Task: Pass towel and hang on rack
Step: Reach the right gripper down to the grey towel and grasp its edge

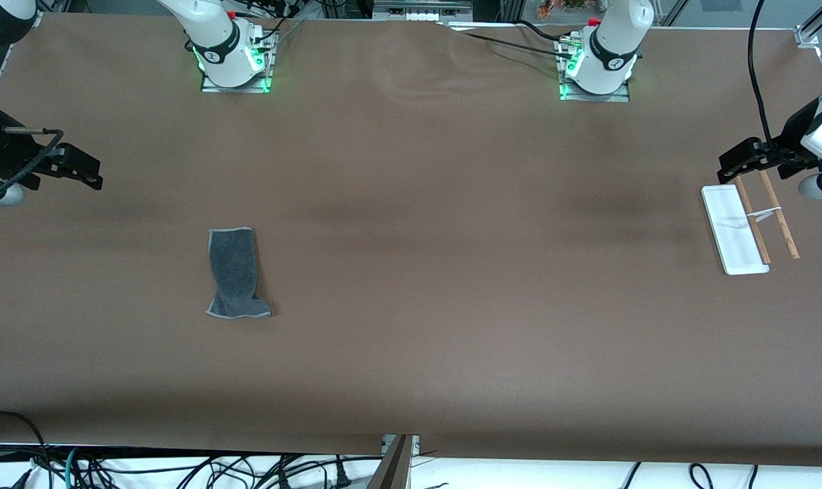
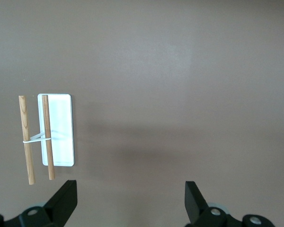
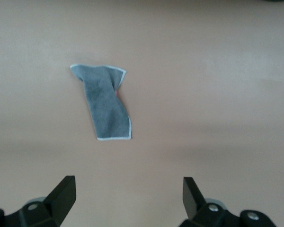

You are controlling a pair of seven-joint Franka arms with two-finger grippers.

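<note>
Towel flat on table, rack well apart

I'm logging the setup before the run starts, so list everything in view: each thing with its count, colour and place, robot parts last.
towel: one, dark grey with a light grey hem, lying flat on the table toward the right arm's end, slightly twisted near the middle.
rack: one, flat white base with two thin brown wooden rods joined by a white crosspiece, on the table toward the left arm's end.
table: one, brown surface under everything.
cables: several, dark, bundled below the table edge nearest the front camera.
right pincer: one, black, open, holding nothing, up over the table's right-arm end.
left pincer: one, black, open, holding nothing, up over the table close to the rack.
</note>
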